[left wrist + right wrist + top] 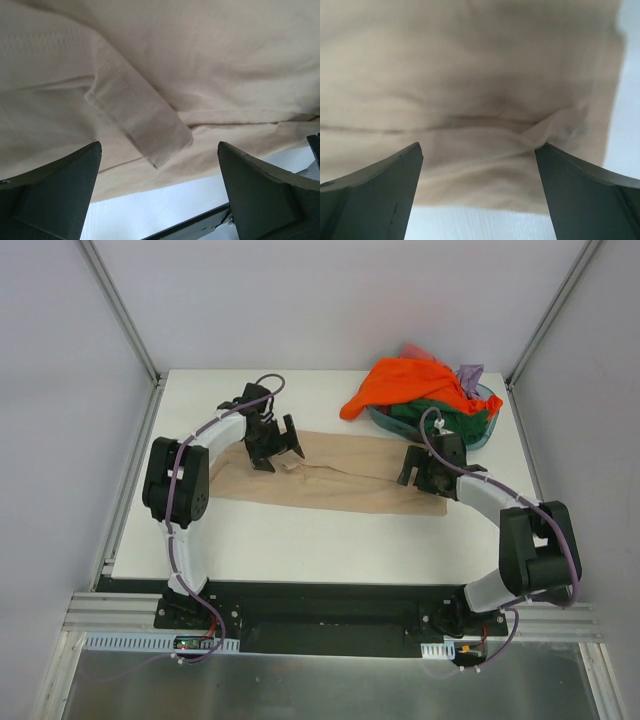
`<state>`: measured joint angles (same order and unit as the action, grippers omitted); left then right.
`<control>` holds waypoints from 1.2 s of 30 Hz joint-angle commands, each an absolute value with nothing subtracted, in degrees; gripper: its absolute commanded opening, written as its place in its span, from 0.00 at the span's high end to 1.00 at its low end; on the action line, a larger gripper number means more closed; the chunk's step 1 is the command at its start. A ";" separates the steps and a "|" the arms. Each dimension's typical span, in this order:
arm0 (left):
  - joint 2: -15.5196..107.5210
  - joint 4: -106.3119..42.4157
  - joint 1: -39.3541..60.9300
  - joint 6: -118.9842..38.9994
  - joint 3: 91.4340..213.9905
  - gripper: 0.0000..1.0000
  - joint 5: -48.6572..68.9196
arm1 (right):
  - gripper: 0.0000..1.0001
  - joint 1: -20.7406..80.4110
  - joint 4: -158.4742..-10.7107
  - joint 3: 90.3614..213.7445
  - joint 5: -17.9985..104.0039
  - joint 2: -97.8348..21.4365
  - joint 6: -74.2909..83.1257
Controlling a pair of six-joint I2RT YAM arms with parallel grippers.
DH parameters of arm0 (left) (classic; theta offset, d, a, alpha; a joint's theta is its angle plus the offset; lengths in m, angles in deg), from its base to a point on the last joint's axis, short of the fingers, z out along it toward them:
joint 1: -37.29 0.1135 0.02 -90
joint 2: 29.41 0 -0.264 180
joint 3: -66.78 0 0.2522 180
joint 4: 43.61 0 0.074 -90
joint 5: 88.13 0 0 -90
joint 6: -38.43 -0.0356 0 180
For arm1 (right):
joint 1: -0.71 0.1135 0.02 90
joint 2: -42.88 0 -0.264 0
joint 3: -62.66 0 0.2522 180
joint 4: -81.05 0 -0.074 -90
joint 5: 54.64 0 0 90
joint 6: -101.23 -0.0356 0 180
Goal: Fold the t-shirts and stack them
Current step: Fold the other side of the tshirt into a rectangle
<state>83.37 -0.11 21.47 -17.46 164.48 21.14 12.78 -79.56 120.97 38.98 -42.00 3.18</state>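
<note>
Top: tan shirt (340, 483) lies as a long band mid-table, left gripper (272, 447) and right gripper (425, 472) over its ends. Other shirts (410, 385) are heaped in the teal basin (487, 428).
Left wrist: jaws wide, empty.
Right wrist: jaws wide, empty; cloth blurred, perhaps creased.

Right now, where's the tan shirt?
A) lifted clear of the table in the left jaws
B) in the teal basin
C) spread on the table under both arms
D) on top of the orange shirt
C: the tan shirt lies spread on the white table, apart from the teal basin where the orange shirt is heaped.
</note>
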 commanded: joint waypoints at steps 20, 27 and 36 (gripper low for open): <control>97.59 -3.57 22.17 -15.88 191.71 0.01 16.83 | 0.04 11.78 -71.21 125.99 22.79 -34.30 5.61; 93.84 -3.30 23.58 -18.35 191.57 0.01 14.27 | 0.04 11.78 -69.63 124.06 31.03 -27.96 5.70; 77.91 -8.83 23.49 -15.54 161.51 0.01 12.24 | 0.04 21.87 -73.58 128.44 50.83 -37.52 4.29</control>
